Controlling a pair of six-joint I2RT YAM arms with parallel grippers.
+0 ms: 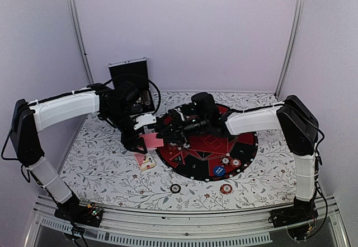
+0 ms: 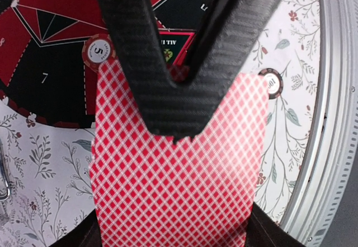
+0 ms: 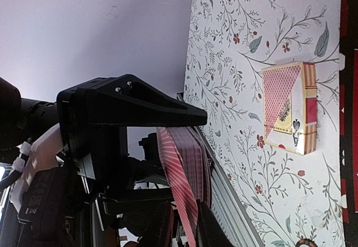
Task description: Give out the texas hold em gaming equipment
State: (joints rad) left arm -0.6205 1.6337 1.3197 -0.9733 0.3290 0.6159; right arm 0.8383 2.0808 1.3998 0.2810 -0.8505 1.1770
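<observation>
Cards [image 2: 173,191], red diamond backs, are held above the table [image 1: 100,163], at the left rim of the round mat [image 1: 249,146]. Left gripper [image 1: 142,136] is clamped on one end of them. Right gripper [image 1: 166,131]: fingers [image 2: 134,62] converge to a V over the cards' face; whether they pinch a card, cannot tell. Card box [image 3: 291,107] lies flat on the table close below. Red chip [image 1: 226,189] and dark chip [image 1: 175,189] sit on the table in front of the mat.
</observation>
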